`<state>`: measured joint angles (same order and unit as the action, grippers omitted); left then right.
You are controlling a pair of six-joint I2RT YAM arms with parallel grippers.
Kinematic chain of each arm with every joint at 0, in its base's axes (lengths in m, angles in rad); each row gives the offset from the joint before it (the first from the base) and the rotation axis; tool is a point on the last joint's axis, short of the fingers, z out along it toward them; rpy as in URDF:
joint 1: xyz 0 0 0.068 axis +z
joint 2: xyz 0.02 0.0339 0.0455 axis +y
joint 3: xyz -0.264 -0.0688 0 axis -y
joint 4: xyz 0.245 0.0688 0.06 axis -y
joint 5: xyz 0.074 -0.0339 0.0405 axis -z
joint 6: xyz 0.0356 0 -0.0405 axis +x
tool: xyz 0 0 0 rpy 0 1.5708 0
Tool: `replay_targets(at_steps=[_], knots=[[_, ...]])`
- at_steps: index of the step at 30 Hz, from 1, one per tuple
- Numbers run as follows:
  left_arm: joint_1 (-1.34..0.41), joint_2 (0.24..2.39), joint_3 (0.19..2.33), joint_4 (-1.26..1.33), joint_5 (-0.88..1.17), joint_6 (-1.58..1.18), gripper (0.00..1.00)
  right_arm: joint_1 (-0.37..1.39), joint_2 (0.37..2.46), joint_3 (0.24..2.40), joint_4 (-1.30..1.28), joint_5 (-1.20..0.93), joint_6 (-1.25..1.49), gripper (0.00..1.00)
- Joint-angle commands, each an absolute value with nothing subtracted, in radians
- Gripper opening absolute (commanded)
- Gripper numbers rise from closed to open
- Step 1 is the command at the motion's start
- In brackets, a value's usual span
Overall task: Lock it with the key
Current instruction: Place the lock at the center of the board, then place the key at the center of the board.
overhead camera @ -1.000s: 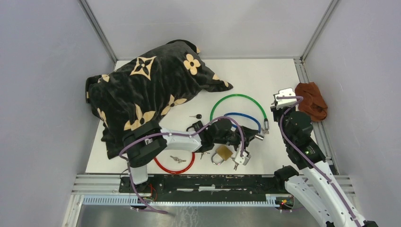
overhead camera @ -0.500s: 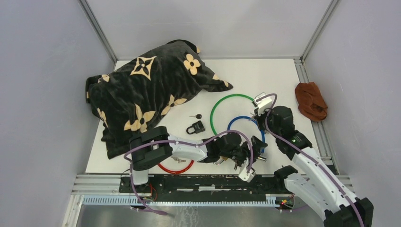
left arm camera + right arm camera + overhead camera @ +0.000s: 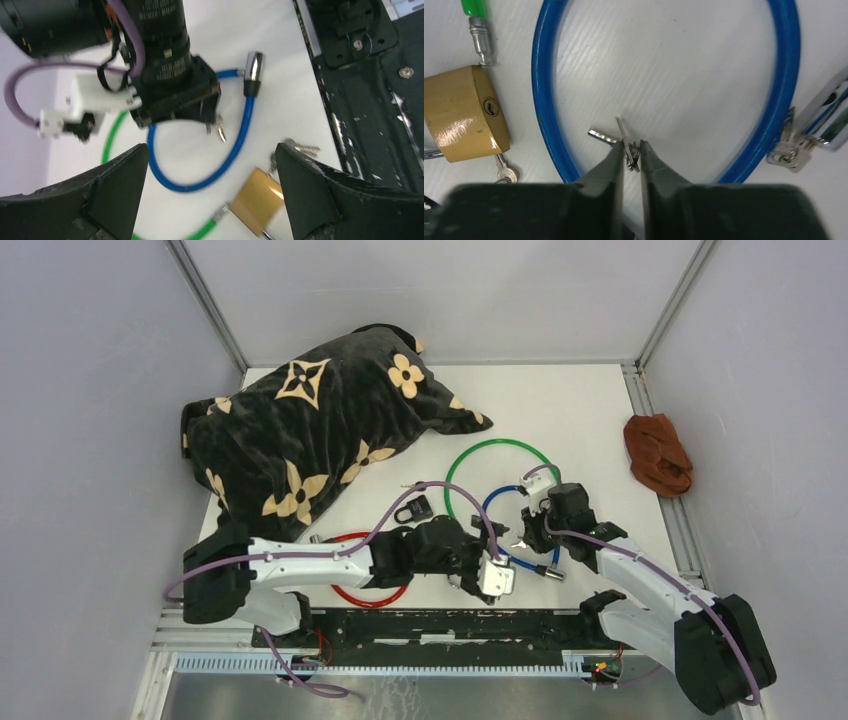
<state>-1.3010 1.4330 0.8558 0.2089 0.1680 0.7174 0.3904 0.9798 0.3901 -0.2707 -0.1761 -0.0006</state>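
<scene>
The brass padlock (image 3: 464,115) lies flat on the white table with a key (image 3: 504,171) beside it; my left arm hides it from above. My left gripper (image 3: 210,197) hovers over it wide open, the padlock (image 3: 257,200) below the right finger and untouched. My right gripper (image 3: 630,154) is low inside the blue cable loop (image 3: 544,100), its fingertips closed on a small bunch of keys (image 3: 629,145). From the left wrist that bunch (image 3: 218,131) hangs under the right gripper. In the overhead view the right gripper (image 3: 525,537) is beside the left gripper (image 3: 478,565).
A green cable (image 3: 490,445) ends next to the padlock. The blue cable's chrome lock end (image 3: 824,120) has its own keys (image 3: 789,152). A red cable (image 3: 365,595), a black padlock (image 3: 415,508), a black patterned pillow (image 3: 310,430) and a brown cloth (image 3: 660,455) are also here.
My left gripper opened wide, let go of the brass padlock and its arm swung aside. My right arm came in from the far right to the blue loop.
</scene>
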Motion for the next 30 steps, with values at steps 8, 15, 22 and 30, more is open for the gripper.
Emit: replay_targets(at_steps=[8, 15, 22, 30], knots=[[-1.109, 1.183, 0.558, 0.445, -0.206, 0.13, 1.0, 0.384, 1.103, 0.664, -0.368, 0.027, 0.008, 0.58], [-0.919, 1.015, 0.383, 0.582, -0.085, -0.044, 0.99, 0.224, 1.447, 0.943, -0.428, 0.079, -0.169, 0.66], [-0.799, 0.935, 0.286, 0.636, -0.005, -0.172, 0.97, 0.14, 1.694, 1.124, -0.466, 0.003, -0.207, 0.66], [-0.728, 0.906, 0.242, 0.648, -0.005, -0.221, 0.94, 0.082, 1.854, 1.166, -0.488, -0.058, -0.235, 0.51]])
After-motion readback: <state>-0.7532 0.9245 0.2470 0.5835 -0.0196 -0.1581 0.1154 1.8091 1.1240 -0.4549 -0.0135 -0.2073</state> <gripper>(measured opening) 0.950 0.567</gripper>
